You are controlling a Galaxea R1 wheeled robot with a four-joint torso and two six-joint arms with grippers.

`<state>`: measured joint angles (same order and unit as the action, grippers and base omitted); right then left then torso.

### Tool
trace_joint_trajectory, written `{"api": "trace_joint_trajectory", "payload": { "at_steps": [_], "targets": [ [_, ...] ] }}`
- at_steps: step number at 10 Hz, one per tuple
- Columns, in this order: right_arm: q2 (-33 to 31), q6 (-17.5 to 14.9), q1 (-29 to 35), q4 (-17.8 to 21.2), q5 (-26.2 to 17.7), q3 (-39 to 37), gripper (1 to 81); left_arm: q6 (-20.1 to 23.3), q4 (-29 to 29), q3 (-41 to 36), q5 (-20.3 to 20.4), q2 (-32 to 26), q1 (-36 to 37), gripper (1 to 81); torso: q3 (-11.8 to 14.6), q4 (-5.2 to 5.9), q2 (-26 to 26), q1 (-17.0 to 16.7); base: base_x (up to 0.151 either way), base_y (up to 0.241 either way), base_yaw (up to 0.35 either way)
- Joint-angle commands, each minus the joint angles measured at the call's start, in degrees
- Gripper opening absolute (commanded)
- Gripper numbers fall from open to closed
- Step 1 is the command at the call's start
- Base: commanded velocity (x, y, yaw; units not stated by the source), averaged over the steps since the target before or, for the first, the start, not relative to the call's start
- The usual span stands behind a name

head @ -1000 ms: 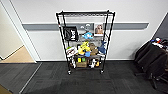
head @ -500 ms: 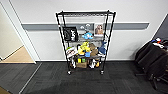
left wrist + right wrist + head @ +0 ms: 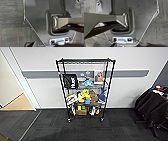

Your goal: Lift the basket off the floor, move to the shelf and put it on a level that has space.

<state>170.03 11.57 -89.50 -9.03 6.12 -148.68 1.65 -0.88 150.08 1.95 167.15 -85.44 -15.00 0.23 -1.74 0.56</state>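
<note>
Since the earlier frames nothing in the head view had shifted: the shelf held the same place against the white wall. The shelf stood on the floor, on its casters. Its top level carried no items. The lower tiers held a black bag, a framed picture, yellow and blue items and a cardboard box. A dark chair stood well apart to the right. The basket's position could not be determined. Both wrist views looked down on the robot's grey base and the carpet; both pincers were open.
</note>
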Motion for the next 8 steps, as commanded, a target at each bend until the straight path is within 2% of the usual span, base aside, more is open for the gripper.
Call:
{"api": "trace_joint_trajectory", "payload": {
  "at_steps": [1,5,8],
  "targets": [
    [-3.80,0.38,1.56,0.07,-3.48,7.27,81.1,-0.42,-0.35,-7.86,-3.27,-6.02,1.72,81.1,0.00,0.00,-5.62,3.61,0.000,0.000,0.000],
    [-9.33,0.56,2.97,0.07,-3.75,16.05,81.1,-1.29,-1.05,-15.16,-3.71,-11.82,4.88,81.1,0.00,0.00,-12.96,8.21,0.000,0.000,0.000],
    [-12.41,1.70,4.72,1.12,-4.01,16.94,81.1,-1.29,-4.21,-14.90,-4.24,-12.88,7.08,81.1,0.00,0.00,-18.86,11.91,0.000,0.000,0.000]
  ]
}}
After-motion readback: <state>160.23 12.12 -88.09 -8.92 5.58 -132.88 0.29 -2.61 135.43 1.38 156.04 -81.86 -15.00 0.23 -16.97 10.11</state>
